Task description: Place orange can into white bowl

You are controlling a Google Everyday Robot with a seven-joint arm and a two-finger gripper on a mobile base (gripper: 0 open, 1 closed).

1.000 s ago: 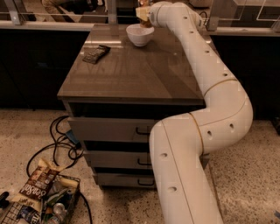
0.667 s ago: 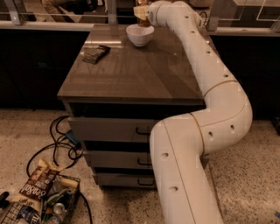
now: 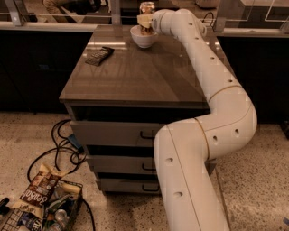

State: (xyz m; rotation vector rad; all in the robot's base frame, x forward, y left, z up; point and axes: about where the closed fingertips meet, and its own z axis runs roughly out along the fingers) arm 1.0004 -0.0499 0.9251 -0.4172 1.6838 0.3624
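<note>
The white bowl (image 3: 143,39) stands at the far edge of the dark cabinet top (image 3: 135,76). The orange can (image 3: 146,10) is upright directly over the bowl, silver top up, and its lower end reaches down inside the bowl's rim. My gripper (image 3: 145,20) comes in from the right at the end of the long white arm (image 3: 203,58) and is shut on the can's middle. The can's bottom is hidden behind the gripper and the bowl's wall, so I cannot tell if it rests on the bowl's floor.
A flat dark snack wrapper (image 3: 99,55) lies at the cabinet top's left side. The cabinet has drawers (image 3: 117,135) in front. On the floor to the left are black cables (image 3: 63,149) and a wire basket (image 3: 40,210) holding snack bags and cans. A counter with railing runs behind.
The gripper with the can has shifted only slightly above the bowl. The bowl and the wrapper have not moved.
</note>
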